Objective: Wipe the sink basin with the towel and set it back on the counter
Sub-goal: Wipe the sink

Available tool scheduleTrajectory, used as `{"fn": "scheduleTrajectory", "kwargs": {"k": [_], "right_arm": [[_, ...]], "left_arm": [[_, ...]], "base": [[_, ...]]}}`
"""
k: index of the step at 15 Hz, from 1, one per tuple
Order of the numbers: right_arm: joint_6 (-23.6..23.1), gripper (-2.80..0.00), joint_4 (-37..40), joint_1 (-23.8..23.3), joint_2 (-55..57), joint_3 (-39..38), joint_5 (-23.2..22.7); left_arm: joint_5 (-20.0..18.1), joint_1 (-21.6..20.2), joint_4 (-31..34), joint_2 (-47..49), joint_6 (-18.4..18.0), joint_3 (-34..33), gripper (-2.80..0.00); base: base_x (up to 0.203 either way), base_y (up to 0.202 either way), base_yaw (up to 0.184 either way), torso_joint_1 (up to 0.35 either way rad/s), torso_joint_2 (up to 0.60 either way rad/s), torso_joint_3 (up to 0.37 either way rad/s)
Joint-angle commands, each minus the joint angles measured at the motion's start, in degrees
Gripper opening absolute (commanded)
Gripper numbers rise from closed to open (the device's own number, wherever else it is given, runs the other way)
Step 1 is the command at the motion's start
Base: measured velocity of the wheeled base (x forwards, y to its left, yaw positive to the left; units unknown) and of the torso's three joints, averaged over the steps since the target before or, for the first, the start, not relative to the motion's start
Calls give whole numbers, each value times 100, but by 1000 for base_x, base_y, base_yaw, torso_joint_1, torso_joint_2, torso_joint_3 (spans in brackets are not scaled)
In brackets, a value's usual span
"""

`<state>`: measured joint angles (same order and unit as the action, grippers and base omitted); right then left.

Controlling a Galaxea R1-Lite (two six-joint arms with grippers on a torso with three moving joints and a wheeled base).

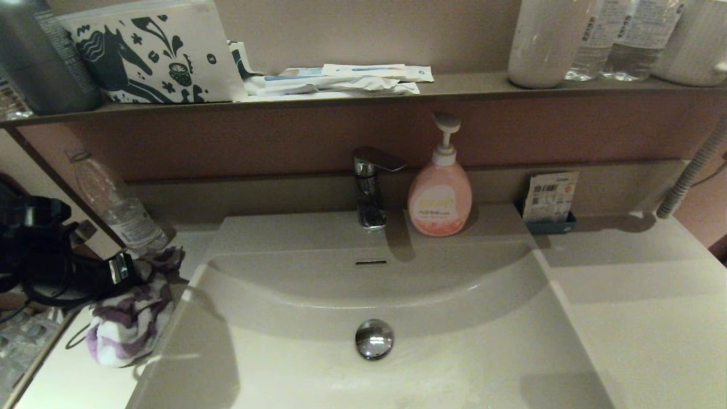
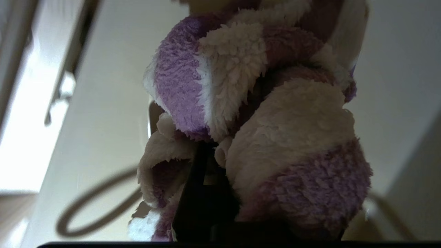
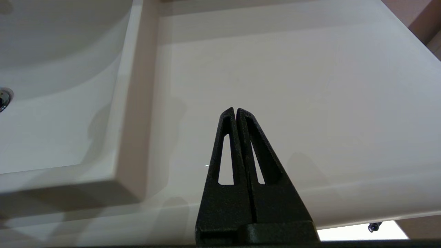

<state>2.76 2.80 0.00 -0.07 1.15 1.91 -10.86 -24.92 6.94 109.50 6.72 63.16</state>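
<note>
The purple-and-white striped towel [image 1: 132, 318] hangs bunched from my left gripper [image 1: 126, 271], which is shut on its upper part. It is over the left strip of the counter [image 1: 68, 386], just outside the sink basin's [image 1: 363, 295] left rim. Whether its lower end rests on the counter I cannot tell. In the left wrist view the towel [image 2: 275, 137] fills most of the picture and hides all but one dark finger [image 2: 198, 193]. My right gripper [image 3: 236, 111] is shut and empty above the right counter [image 3: 293, 75]; it is out of the head view.
A faucet [image 1: 370, 187] and a pink soap pump bottle [image 1: 440, 193] stand behind the basin, with the chrome drain plug [image 1: 374, 338] in its floor. A clear bottle [image 1: 116, 207] stands behind the towel. The brown shelf [image 1: 341, 94] above carries a horse-print pouch [image 1: 153, 54] and bottles.
</note>
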Motion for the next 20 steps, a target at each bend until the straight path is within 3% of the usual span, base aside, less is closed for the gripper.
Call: {"fn": "scheduleTrajectory", "kwargs": {"k": [1,6,10,14,18,20], "right_arm": [[5,-280,8,0,7,0,2],[6,-280,1,0,7,0,2],[3,-280,1,0,7,0,2],[-2,-280,1,0,7,0,2],[6,-280,1,0,7,0,2],[6,-280,1,0,7,0,2]], "left_arm": [[-8,122,-54,378,-2,273,-280],[24,268,-9,307,5,295,-280],[72,42,103,-210,-89,-177,-280],[67,-343,1474,-968,-276,-375,-280],[44,-407,1790,-1761,-278,-1180,-280],[-28,-140,1687,-1944,-233,-1475,-280]], "base": [[0,0,0,0,0,0],[0,0,0,0,0,0],[0,0,0,0,0,0],[0,0,0,0,0,0],[0,0,0,0,0,0],[0,0,0,0,0,0]]}}
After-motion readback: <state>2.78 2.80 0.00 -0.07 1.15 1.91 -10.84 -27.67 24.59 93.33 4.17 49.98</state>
